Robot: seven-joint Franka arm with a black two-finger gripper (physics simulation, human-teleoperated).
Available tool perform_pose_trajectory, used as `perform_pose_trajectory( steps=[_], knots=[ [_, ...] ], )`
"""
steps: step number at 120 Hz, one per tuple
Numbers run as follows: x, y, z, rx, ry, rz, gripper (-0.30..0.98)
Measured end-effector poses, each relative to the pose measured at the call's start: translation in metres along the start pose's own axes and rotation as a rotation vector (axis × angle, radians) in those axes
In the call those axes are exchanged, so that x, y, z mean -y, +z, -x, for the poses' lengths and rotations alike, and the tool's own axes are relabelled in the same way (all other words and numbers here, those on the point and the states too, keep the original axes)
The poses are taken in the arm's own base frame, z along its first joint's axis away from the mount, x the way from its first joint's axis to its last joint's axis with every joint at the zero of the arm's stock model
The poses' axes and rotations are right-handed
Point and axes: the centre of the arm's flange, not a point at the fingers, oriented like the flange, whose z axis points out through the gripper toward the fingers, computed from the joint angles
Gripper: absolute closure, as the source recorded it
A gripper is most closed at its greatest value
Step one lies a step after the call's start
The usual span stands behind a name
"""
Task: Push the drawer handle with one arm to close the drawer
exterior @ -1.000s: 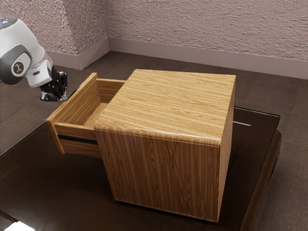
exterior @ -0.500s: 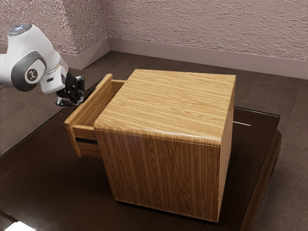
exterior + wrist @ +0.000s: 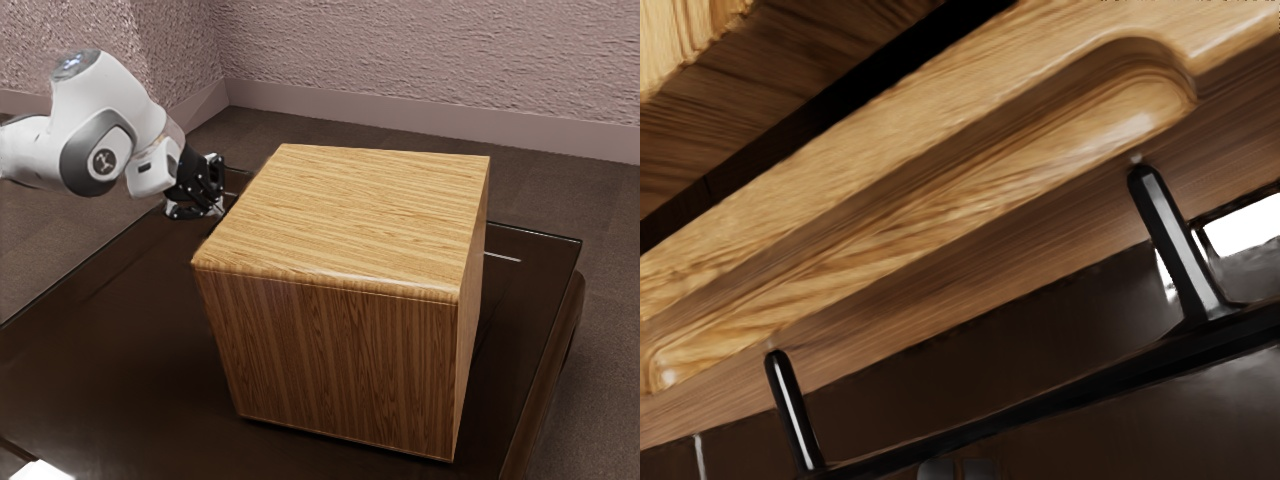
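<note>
My gripper is low beside the drawer side of the wooden cabinet, at the cabinet's left edge in the exterior view; whether it is open or shut is hard to make out. No part of the drawer stands out visibly from the cabinet there. In the wrist view, the wooden drawer front has a long rounded recess, and a black bar handle stands off it on two posts. A dark band separates the drawer front from the wood beyond. Contact between gripper and handle is hidden.
The cabinet stands on a dark, glossy table, whose surface extends in front of it and to the exterior view's left. Behind are the brown floor and a rough pinkish wall.
The drawer has slid toward the exterior view's right, from well out to no longer standing out. My hand has moved the same way, following the drawer front to the cabinet.
</note>
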Motion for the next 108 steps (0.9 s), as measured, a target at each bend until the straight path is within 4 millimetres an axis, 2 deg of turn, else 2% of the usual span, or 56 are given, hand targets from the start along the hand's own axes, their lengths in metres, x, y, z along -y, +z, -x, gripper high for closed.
perform_pose_trajectory(
  steps=[14, 34, 41, 48, 56, 59, 63, 70, 78, 87, 108],
  knots=[
    [0.006, 0.002, -0.014, -0.006, 0.020, -0.028, 0.79],
    [-0.005, 0.002, 0.005, 0.006, -0.018, 0.088, 0.79],
    [0.006, -0.022, 0.010, 0.025, -0.019, 0.101, 0.79],
    [0.021, -0.054, 0.020, 0.053, -0.035, 0.099, 0.79],
    [0.048, -0.110, 0.021, 0.101, -0.057, 0.074, 0.77],
    [0.059, -0.134, 0.014, 0.118, -0.061, 0.061, 0.72],
    [0.067, -0.156, 0.006, 0.134, -0.077, 0.060, 0.65],
    [0.070, -0.176, 0.002, 0.155, -0.142, 0.086, 0.52],
    [0.064, -0.180, 0.004, 0.186, -0.237, 0.139, 0.38],
    [0.055, -0.174, 0.006, 0.221, -0.339, 0.200, 0.27],
    [0.041, -0.157, 0.006, 0.286, -0.535, 0.286, 0.12]
  ],
)
